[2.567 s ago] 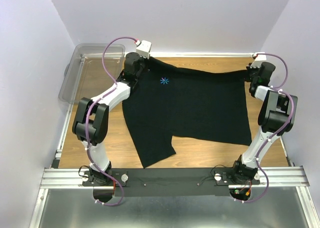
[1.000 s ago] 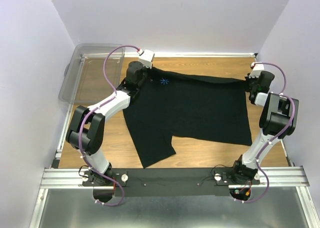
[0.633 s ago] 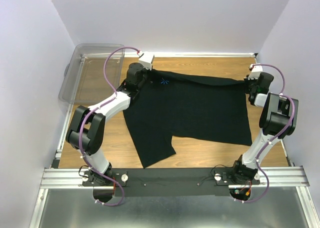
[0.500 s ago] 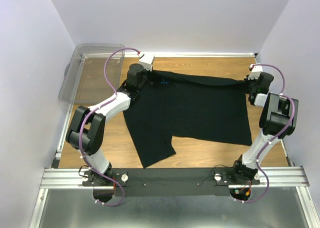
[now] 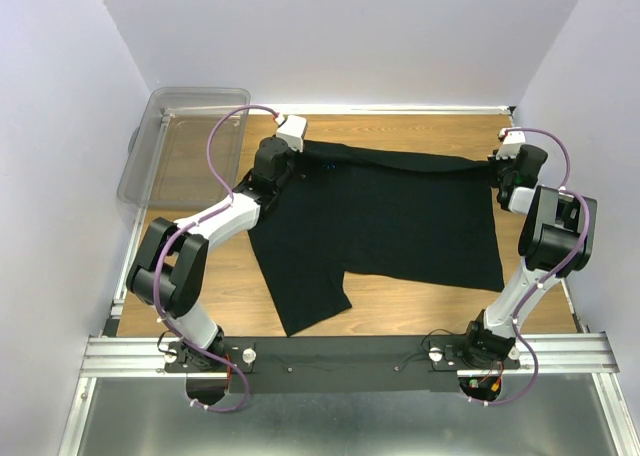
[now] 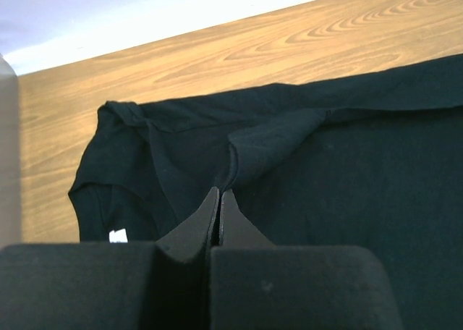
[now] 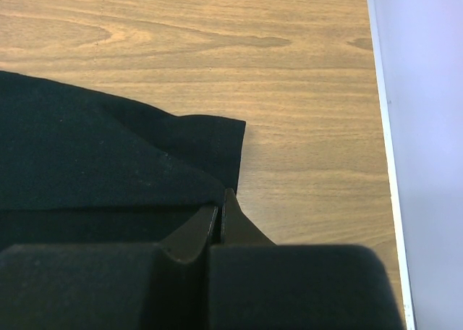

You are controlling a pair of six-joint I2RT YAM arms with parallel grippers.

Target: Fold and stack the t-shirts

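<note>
Both your arms stretch to the far side; left gripper (image 6: 219, 195) and right gripper (image 7: 219, 209) each pinch tight on the t-shirt (image 5: 400, 216).

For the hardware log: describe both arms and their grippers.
Both the left arm and right arm have white links between bulky black joints. A purple cable loops along each. The left gripper and right gripper are black, tapering to narrow tips.
</note>
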